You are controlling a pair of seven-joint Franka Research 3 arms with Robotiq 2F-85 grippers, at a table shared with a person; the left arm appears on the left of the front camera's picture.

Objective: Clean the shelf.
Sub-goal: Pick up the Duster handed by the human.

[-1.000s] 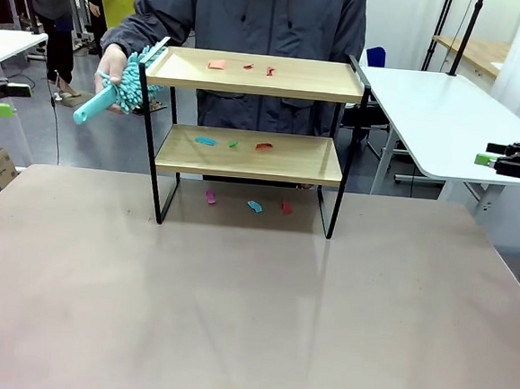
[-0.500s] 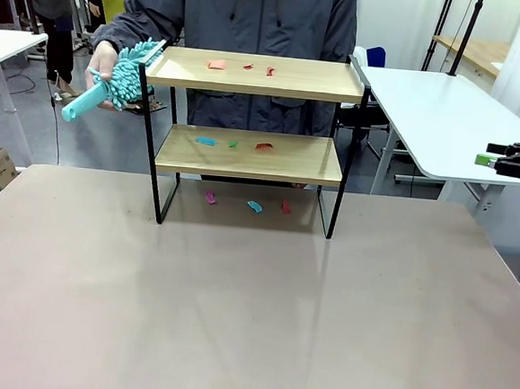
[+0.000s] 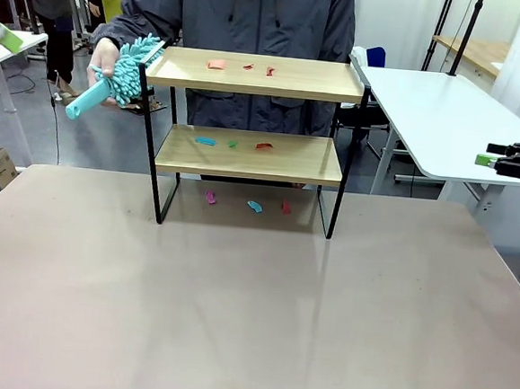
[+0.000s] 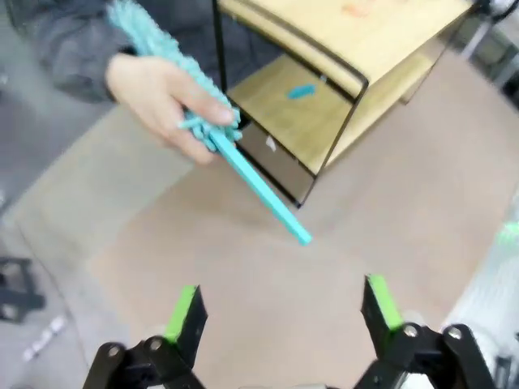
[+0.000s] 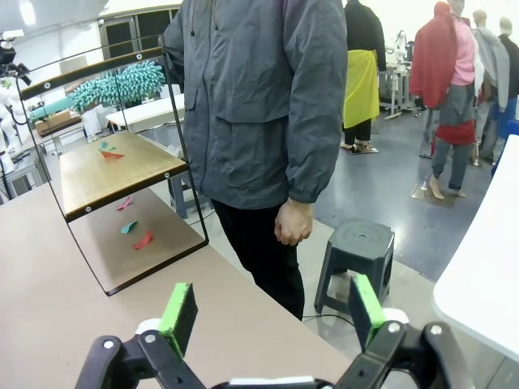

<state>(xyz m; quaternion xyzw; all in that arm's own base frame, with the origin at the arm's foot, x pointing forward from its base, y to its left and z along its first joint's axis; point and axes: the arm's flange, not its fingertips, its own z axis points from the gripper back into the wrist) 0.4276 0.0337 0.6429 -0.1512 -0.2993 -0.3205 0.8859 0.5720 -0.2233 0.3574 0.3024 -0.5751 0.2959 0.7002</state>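
In the front view, the shelf (image 3: pixel 249 158) is seen at the far middle of the bench (image 3: pixel 250 320), with small coloured scraps (image 3: pixel 217 64) scattered on both boards and on the bench beneath it. A teal duster (image 3: pixel 125 74) is held in the person's hand (image 3: pixel 103 56) at the left end of the top board. The right end effector (image 3: pixel 488 161) is seen at the right edge, well apart from the shelf. In the left wrist view, the left end effector (image 4: pixel 282 312) is shown released, its green pads spread wide with nothing between them, below the duster's handle. In the right wrist view, the right end effector is likewise shown spread and empty, with the shelf seen at upper left beside the person's grey jacket (image 5: pixel 251 97).
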